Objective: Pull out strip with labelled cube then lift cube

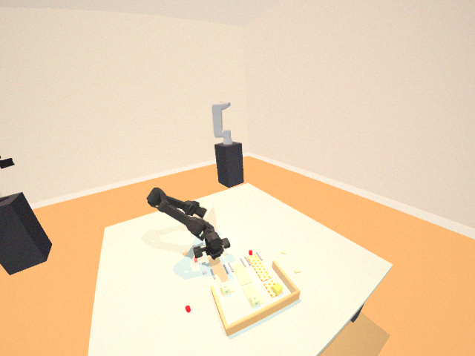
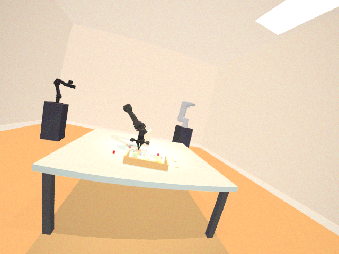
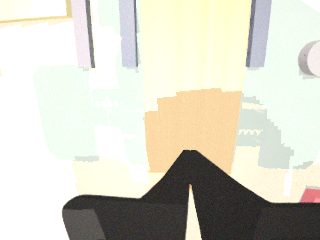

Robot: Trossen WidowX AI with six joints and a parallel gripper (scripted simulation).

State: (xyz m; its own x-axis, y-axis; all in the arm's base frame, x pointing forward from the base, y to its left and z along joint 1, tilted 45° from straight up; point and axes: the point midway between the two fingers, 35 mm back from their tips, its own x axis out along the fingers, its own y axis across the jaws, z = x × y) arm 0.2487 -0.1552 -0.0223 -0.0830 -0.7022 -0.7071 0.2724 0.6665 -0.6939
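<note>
Probably partway through pulling near strip [image 1: 220, 272] [image 2: 137, 150] [image 3: 195, 55], gripper [image 1: 214, 257] [image 2: 139, 148] [image 3: 189, 156] clenched empty; left to do: lift labelled cube, not yet raised.

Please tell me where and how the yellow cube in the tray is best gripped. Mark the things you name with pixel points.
I would grip the yellow cube [image 1: 277, 288] [image 2: 158, 159] by two opposite upright sides, coming straight down from above. It is blocky and sits on a dotted strip, and the tray's wall [image 1: 264, 313] [image 2: 144, 163] rises close by, hindering a low approach. The end effector [image 1: 214, 257] [image 2: 139, 148] [image 3: 189, 156] is shut, so it should open first.

Three strips [image 1: 241, 273] [image 2: 146, 156] [image 3: 195, 50] lie side by side, the cubes [image 1: 277, 288] [image 2: 158, 159] inside the tray [image 1: 264, 313] [image 2: 145, 163].
</note>
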